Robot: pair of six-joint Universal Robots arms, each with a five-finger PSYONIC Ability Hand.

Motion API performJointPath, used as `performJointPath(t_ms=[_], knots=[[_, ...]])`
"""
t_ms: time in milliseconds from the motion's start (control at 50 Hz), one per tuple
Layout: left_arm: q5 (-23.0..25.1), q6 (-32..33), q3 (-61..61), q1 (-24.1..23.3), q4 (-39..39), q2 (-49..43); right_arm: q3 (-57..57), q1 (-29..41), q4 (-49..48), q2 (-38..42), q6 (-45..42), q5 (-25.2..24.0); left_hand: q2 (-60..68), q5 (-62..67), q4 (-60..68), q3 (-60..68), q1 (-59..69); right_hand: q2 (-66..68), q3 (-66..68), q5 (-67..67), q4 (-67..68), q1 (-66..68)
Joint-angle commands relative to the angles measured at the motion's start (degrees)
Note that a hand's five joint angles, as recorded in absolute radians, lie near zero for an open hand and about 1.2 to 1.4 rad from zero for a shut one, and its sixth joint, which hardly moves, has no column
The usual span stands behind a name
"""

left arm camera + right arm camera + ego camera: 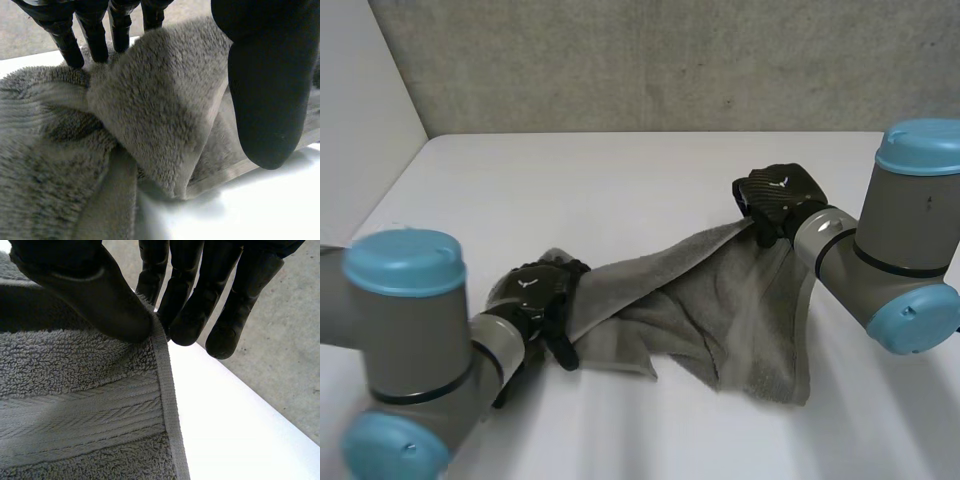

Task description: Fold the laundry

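Observation:
A grey towel [720, 300] lies mostly in folds on the white table [620, 180]. My right hand [780, 195] holds its far right corner lifted off the table. In the right wrist view the thumb [90, 290] pinches the towel's hemmed edge [165, 390] against the fingers [190, 315]. My left hand [535, 290] is low at the towel's left end. In the left wrist view its fingers [95, 35] are straight and the thumb [260, 85] stands apart, with a bunched fold of towel [160, 115] lying loose between them. The towel's middle sags in folds onto the table.
A grey concrete wall [620, 60] runs along the table's far edge, and a pale wall [360, 100] closes the left side. Bare tabletop lies beyond the towel toward the back and in front of it [720, 430].

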Motion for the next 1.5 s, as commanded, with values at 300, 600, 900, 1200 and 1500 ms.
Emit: performJointPath(t_ms=[300,600,900,1200,1500], knots=[[-13.12,-1.86,14.74,-0.31,4.76,-11.48,0.44,0.01,-0.01,-0.77,-0.11,0.08,5.76,4.89,5.88,5.82,5.82,4.17,2.97,3.0,3.34,3.31],[-12.6,-1.95,17.03,3.56,3.09,-10.42,0.44,0.01,-0.01,-1.12,-0.2,-0.18,8.96,8.08,9.08,9.02,9.02,4.17,2.97,3.0,3.34,3.31],[-0.74,-11.78,14.57,1.45,-6.4,-4.37,0.53,0.01,-0.09,-0.5,-0.37,-0.27,12.68,11.8,12.79,12.73,12.73,4.17,2.97,3.0,3.34,3.31],[-0.91,-12.85,19.32,1.19,-5.61,-9.11,0.79,0.1,-0.09,-0.15,-0.37,-0.27,11.32,10.44,11.43,11.37,11.38,4.17,2.97,3.0,3.34,3.31],[-6.18,-11.97,23.27,1.27,-1.93,-14.9,0.79,0.1,-0.09,0.73,-0.46,-0.36,19.7,18.83,19.82,19.76,19.76,4.17,2.97,3.0,3.34,3.31]])
